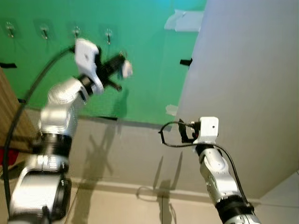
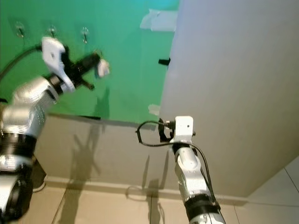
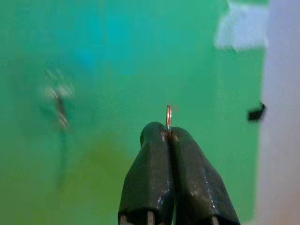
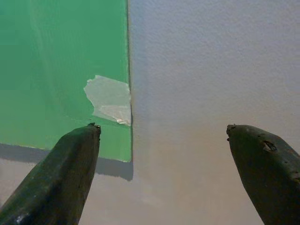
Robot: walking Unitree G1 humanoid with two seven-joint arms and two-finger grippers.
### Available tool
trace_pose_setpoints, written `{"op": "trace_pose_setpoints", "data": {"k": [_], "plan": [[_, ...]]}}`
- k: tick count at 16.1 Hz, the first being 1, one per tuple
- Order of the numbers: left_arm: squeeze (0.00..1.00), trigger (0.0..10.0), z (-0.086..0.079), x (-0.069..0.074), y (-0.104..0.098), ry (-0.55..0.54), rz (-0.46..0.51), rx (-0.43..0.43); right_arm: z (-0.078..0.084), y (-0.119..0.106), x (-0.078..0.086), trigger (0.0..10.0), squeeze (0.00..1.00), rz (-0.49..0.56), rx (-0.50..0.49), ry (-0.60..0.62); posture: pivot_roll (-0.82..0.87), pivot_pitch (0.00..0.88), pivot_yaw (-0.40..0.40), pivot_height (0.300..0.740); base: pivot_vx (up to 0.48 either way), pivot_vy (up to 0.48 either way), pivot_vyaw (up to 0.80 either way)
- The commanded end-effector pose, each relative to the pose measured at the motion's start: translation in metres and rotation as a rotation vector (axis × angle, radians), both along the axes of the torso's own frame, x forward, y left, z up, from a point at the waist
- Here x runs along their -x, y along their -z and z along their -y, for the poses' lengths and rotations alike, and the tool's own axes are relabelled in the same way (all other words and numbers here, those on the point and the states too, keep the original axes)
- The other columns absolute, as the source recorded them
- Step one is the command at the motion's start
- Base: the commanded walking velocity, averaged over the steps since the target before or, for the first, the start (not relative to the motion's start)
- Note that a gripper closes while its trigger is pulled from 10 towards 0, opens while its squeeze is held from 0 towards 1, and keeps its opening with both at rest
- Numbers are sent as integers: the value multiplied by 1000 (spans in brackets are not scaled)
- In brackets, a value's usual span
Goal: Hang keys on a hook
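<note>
I see the left pincer [image 3: 168, 136] clamped on the key ring [image 3: 168, 118] near the hooks [image 1: 108, 35]; right pincer [image 4: 164, 136] gapes wide, holding nothing.

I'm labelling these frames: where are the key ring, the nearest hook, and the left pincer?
key ring [image 3: 168, 118], left wrist view, on its exposed metal loop.
nearest hook [image 1: 108, 36], left eye view, on its metal shank.
left pincer [image 3: 168, 136], left wrist view, between its shut fingertips.

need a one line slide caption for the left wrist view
Left gripper shut on a thin key ring, held before the green board, with a blurred hook off to one side.
</note>
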State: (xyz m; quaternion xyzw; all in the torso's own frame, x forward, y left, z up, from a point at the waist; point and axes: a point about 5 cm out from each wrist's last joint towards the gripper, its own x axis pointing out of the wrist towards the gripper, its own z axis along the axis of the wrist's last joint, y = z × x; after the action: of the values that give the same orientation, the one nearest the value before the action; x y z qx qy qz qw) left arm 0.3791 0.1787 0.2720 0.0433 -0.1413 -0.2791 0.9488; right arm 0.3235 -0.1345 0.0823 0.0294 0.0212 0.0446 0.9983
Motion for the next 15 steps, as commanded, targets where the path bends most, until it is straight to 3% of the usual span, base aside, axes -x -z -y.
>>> {"op": "trace_pose_setpoints", "data": {"k": [1,5,8,11,15], "plan": [[0,10000,-5,-5,-9,-19,34,18,6,-4,0,10000,0,17,-5,22,1,0,-43,736,0,0,0],[0,10000,-7,-15,-15,-13,29,22,5,-3,1,10000,0,16,-6,25,-10,0,-32,736,0,0,0],[0,10000,-11,-21,-14,-14,8,94,6,-1,2,10000,0,13,-6,34,-19,0,-25,736,0,0,0],[0,10000,-5,-21,-11,-11,42,32,6,0,4,10000,0,11,-6,36,-23,0,-23,736,0,0,0],[0,10000,-8,-24,-13,-30,37,108,6,1,4,10000,0,4,-3,32,-22,0,-27,736,0,0,0]]}}
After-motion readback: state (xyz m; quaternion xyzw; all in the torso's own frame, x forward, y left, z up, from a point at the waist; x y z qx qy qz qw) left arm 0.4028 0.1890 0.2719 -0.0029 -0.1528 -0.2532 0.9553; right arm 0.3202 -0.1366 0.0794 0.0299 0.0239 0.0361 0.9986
